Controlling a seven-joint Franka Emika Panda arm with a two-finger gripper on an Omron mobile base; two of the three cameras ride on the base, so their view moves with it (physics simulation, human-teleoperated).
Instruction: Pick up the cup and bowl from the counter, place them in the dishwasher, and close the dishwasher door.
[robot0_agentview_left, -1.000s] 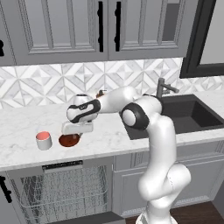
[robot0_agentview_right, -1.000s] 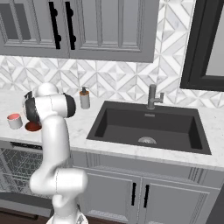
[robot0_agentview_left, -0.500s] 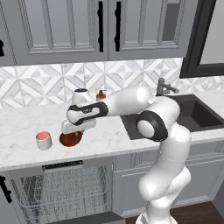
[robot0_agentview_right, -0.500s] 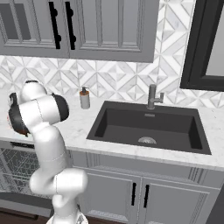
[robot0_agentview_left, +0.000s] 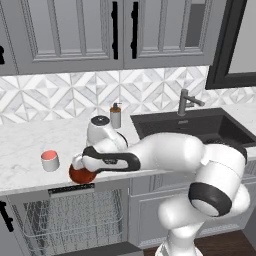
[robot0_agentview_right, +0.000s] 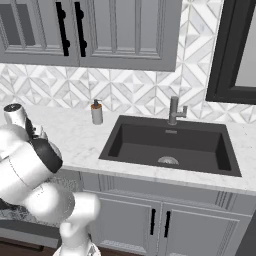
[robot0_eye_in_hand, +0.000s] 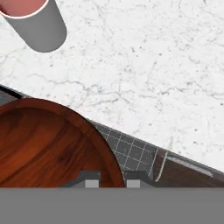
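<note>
**Bowl lifted, cup waiting**

The hand (robot0_eye_in_hand: 109, 177) pinches the rim of the brown bowl (robot0_agentview_left: 81, 174) between its two fingers. The bowl hangs at the front edge of the bench (robot0_agentview_left: 25, 150), just over the open dishwasher (robot0_agentview_left: 70, 220) and its wire rack. The cup (robot0_agentview_left: 50, 160) stands on the bench, near the bowl. So the job looks only begun: the bowl has to go in the rack, then the cup, and then the door must be shut.
</note>
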